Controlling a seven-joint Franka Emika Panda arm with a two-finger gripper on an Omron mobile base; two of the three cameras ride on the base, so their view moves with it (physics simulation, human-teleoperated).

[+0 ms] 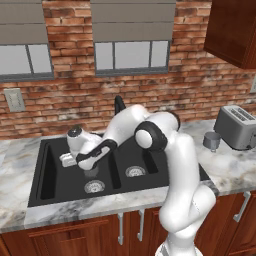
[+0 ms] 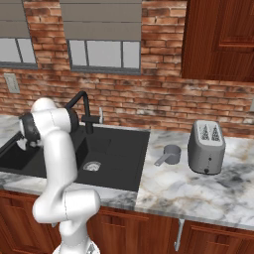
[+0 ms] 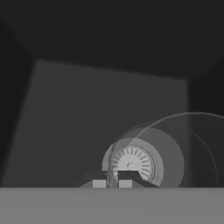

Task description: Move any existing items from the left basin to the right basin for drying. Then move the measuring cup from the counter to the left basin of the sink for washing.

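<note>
A clear glass (image 3: 148, 148) is held up off the floor of the left basin (image 1: 50, 170) of the black sink, over the drain (image 3: 133, 164). My gripper (image 3: 112, 183) reaches down into that basin and is shut on the glass's thin wall. From the left base view the gripper (image 1: 91, 169) hangs just above the left drain (image 1: 94, 186), with the glass (image 1: 92, 173) a faint grey shape under it. The grey measuring cup (image 1: 212, 140) (image 2: 171, 154) stands on the marble counter to the right of the sink, beside the toaster.
A silver toaster (image 1: 237, 126) (image 2: 206, 147) sits at the counter's right. The black faucet (image 1: 119, 105) (image 2: 82, 101) rises behind the divider. The right basin (image 1: 145, 160) (image 2: 114, 149) holds only its drain. A wooden cabinet (image 2: 218, 39) hangs above the counter.
</note>
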